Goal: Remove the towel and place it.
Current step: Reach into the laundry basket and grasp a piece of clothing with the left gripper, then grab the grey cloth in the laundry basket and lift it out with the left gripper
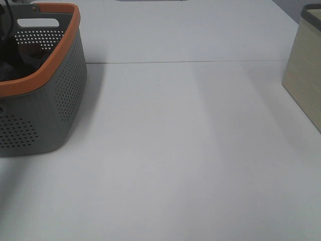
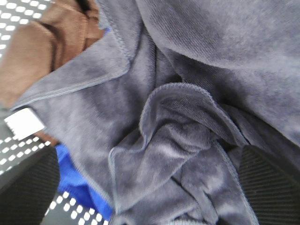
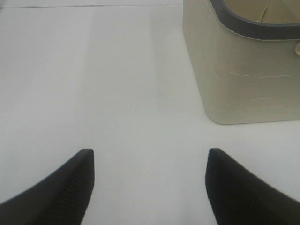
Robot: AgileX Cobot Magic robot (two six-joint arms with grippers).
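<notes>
The dark navy-grey towel (image 2: 187,122) lies crumpled and fills most of the left wrist view, with its small white tag (image 2: 23,123) at one corner. My left gripper (image 2: 150,197) is open low over it, its black fingers (image 2: 28,187) standing on either side of a raised fold. It is inside the grey basket with an orange rim (image 1: 50,75) at the far left of the high view, where only dark shapes show. My right gripper (image 3: 150,187) is open and empty above the bare white table (image 3: 93,93).
A brown cloth (image 2: 42,47) and a bright blue cloth (image 2: 75,178) lie beside and under the towel on the basket's perforated floor. A beige bin with a dark rim (image 1: 306,70) stands at the table's right edge, close to the right gripper (image 3: 243,70).
</notes>
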